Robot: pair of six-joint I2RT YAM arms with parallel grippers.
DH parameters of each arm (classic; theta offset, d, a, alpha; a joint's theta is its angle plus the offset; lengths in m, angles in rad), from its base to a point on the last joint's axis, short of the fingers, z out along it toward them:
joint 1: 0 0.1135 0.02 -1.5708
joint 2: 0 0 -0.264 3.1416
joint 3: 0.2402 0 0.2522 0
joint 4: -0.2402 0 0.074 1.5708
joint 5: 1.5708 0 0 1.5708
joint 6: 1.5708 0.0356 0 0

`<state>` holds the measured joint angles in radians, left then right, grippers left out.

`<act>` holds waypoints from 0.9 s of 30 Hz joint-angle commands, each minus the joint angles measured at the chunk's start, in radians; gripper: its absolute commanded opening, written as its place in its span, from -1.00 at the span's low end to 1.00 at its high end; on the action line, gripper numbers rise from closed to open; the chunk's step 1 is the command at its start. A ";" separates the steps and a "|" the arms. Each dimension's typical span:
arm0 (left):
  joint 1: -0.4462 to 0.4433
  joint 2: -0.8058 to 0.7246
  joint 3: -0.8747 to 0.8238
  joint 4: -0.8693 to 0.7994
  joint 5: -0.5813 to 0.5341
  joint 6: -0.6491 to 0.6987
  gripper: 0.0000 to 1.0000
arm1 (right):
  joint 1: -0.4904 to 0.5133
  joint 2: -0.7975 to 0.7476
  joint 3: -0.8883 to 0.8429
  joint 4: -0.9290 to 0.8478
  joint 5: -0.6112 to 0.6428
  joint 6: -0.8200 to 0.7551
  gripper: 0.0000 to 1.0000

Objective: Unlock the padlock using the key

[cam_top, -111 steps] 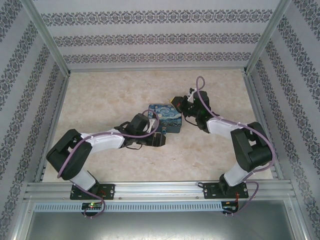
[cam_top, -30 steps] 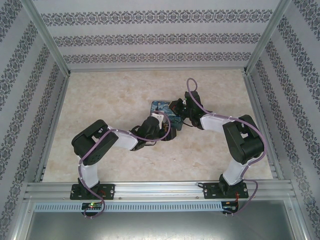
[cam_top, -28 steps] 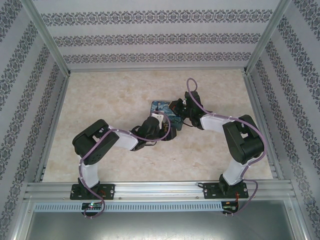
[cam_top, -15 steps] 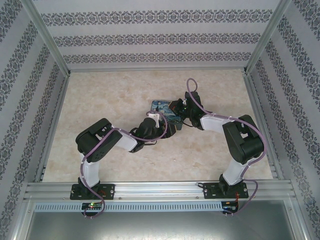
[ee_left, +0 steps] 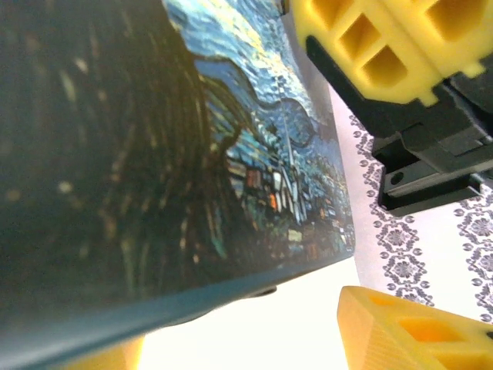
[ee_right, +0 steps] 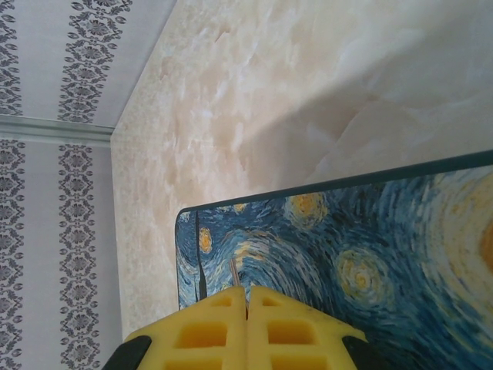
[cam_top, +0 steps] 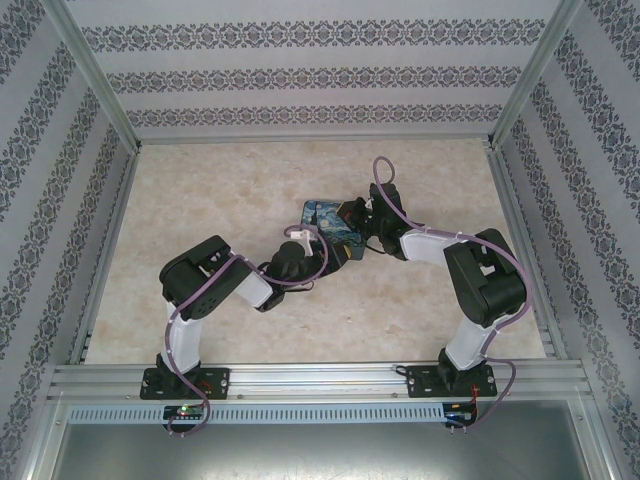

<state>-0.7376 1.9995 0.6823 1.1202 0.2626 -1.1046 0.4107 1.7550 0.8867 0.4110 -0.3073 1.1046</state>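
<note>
We see the left gripper [ee_left: 254,343] spread wide: one yellow finger [ee_left: 416,331] low at the right and a sliver of the other low at the left. A pale surface shows between them and nothing is pinched. Just ahead of it, very close, lies the dark tin [ee_left: 154,154] with the swirling starry picture, its near edge passing above both fingers. The right gripper [ee_right: 246,297] has its yellow fingers pressed together, with only a thin seam between them; whether anything sits in that seam we cannot tell. Its tips hang over the tin's lid, near a corner, with the marbled table [ee_right: 269,92] beyond. Where the padlock and the key lie, we cannot tell.
</note>
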 commanded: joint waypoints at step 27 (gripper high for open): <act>-0.050 -0.038 -0.061 0.011 -0.105 -0.092 0.24 | 0.006 0.053 -0.032 -0.017 -0.018 0.021 -1.00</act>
<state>-0.7712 1.9858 0.6342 1.1702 0.1951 -1.1824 0.4103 1.7706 0.8867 0.4423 -0.3180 1.1233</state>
